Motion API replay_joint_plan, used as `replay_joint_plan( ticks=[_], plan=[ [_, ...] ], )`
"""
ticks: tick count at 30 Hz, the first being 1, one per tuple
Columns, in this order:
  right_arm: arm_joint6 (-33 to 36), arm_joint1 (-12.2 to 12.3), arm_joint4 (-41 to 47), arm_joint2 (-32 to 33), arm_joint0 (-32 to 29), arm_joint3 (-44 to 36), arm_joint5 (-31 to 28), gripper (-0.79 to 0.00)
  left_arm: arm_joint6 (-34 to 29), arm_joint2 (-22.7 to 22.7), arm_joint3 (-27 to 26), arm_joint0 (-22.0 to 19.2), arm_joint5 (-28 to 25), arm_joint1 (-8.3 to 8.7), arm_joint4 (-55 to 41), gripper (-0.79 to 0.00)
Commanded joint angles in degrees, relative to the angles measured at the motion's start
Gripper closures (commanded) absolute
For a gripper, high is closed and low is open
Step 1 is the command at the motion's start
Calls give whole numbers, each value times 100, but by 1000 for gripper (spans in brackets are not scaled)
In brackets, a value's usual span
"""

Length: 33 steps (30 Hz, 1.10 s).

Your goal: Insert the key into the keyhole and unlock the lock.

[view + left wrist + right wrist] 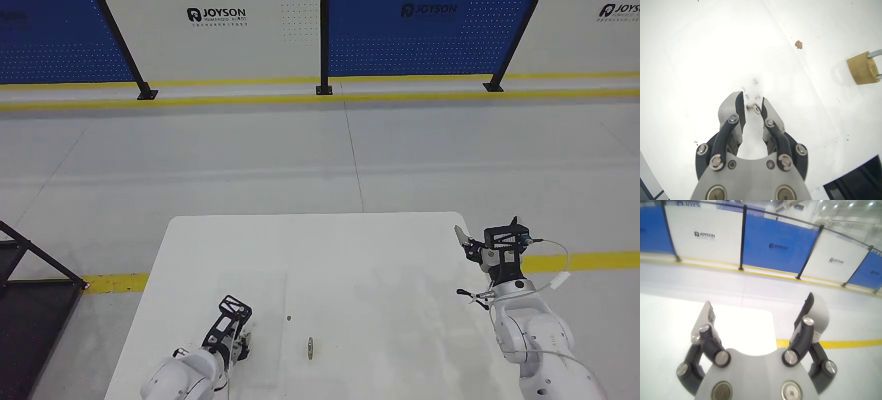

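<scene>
We judge the step in hand to be the pick-up of the key (753, 108), with nothing of the insertion done yet; to do it well we would close on the round bow rather than the thin blade, and squarely, so that the blade stands out free and straight for the keyhole; the key lies flat on the white bench (696, 56), so we would bring the tips right down to the surface before closing, or the pads may ride over it. The left gripper (752, 96) hangs over the key with its fingers (728, 108) apart, holding nothing; the key lies between them, its bow closer to one pad than the other, and we cannot tell whether it touches; the brass padlock (862, 68) lies on the bench well apart from the key; the right gripper (759, 302) stands spread and empty above the bench's far corner.
</scene>
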Motion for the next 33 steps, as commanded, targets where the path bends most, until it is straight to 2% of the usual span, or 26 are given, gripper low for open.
replay_joint_plan(
  ticks=[1,3,4,12,19,25,29,33],
  plan=[
    [0,0,0,0,0,0,0,-785,-2,13,-9,-11,20,0,18,-62],
    [0,0,0,0,0,0,0,-785,10,14,-31,-10,55,1,43,-49],
    [0,0,0,0,0,0,0,-785,8,11,-41,-5,66,2,50,-3],
    [0,0,0,0,0,0,0,-785,80,-85,-193,62,142,15,65,0],
    [0,0,0,0,0,0,0,-785,221,-345,-441,160,28,29,-441,0],
    [0,0,0,0,0,0,0,-785,886,-929,-1008,518,-758,78,-1448,0],
    [0,0,0,0,0,0,0,-785,1260,-1309,-1166,756,-1503,120,-2095,0],
    [0,0,0,0,0,0,0,-785,1666,-1571,-1211,898,-2019,143,-2621,0]
  ],
)
